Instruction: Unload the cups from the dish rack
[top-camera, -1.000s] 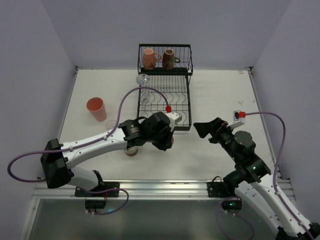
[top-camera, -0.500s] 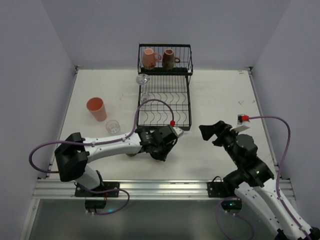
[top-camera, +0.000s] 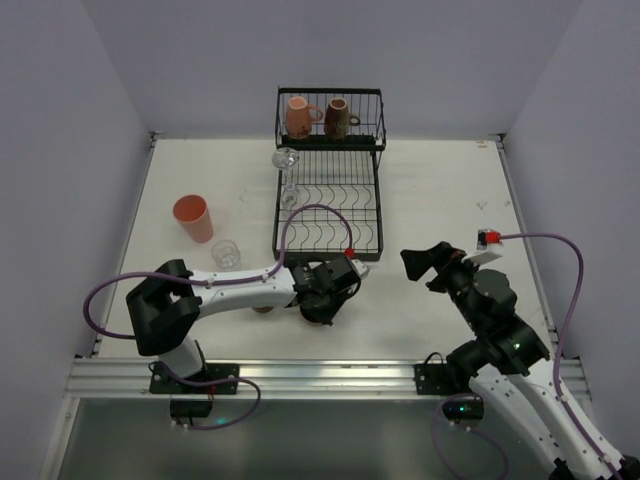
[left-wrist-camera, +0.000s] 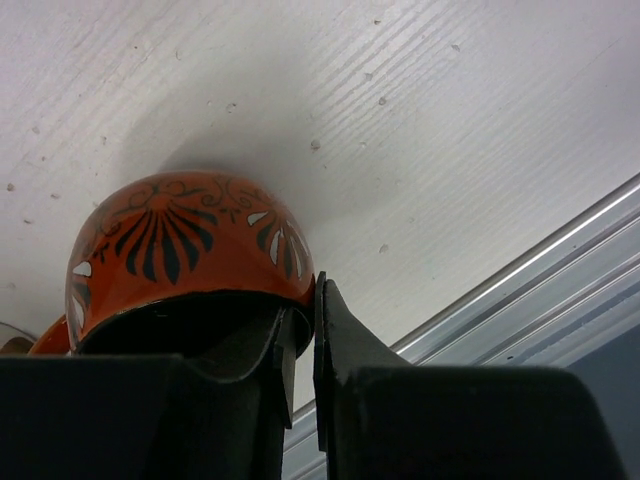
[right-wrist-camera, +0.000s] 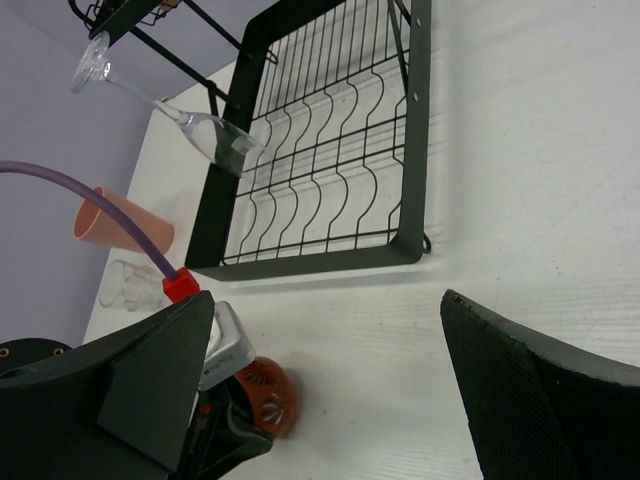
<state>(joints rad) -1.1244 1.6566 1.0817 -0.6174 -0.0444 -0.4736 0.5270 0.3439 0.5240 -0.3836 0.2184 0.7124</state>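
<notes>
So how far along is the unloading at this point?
Done: the salmon tumbler and a small clear glass stand on the table, left of the dish rack. In hand: the left pincer grips the orange-red cup by its rim; the right pincer is open and empty. Remaining: the pink mug and dark brown mug in the raised tier, and a stemmed glass at the rack's left edge.

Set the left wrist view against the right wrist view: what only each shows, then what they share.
Only the left wrist view: the metal rail beside the white table, and how the left gripper pinches the rim of the squat orange-red patterned cup. Only the right wrist view: the black wire dish rack, a clear stemmed glass at its edge, a tall salmon tumbler, a small clear glass, the wide-open right gripper. Both: that cup, the left gripper, the table.
</notes>
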